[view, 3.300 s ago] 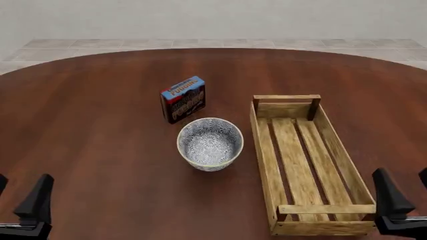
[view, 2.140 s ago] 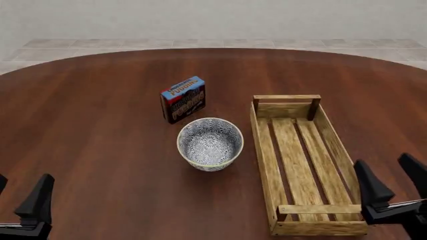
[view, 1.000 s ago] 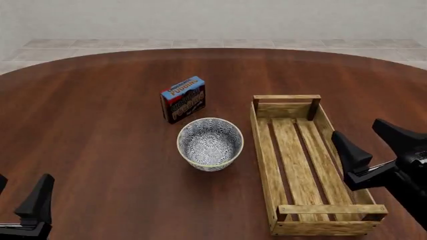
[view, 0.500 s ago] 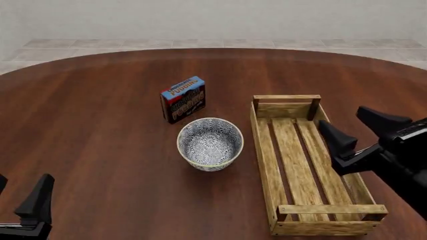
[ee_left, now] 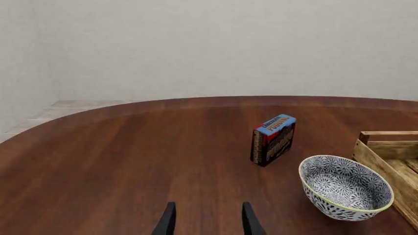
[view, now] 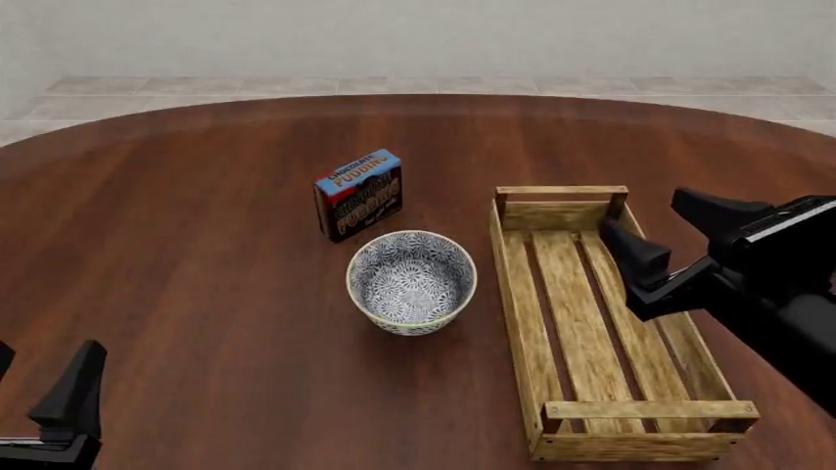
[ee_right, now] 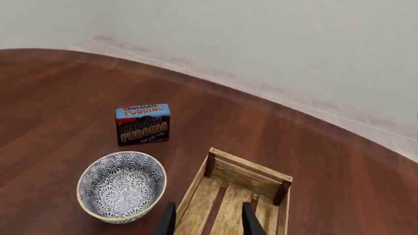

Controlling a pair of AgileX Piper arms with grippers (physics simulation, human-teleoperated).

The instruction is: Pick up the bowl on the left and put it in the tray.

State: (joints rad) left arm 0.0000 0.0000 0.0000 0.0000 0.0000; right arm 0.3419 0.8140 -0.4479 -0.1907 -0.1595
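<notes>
My right pincer (view: 682,231), jaws spread and empty, hovers above the long light-wood slatted tray (view: 520,294); the round blue-patterned ceramic bowl (view: 410,281) sits left of it, probably within reach.

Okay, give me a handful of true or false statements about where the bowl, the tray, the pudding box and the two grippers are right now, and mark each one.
1. The bowl sits on the table, outside the tray. True.
2. The right gripper is shut on the bowl. False: it is open, over the tray, holding nothing.
3. The pudding box lies inside the tray. False: it stands on the table beyond the bowl.
4. The left gripper is low at the near left, apart from the bowl. True.
5. The tray holds nothing. True.
</notes>
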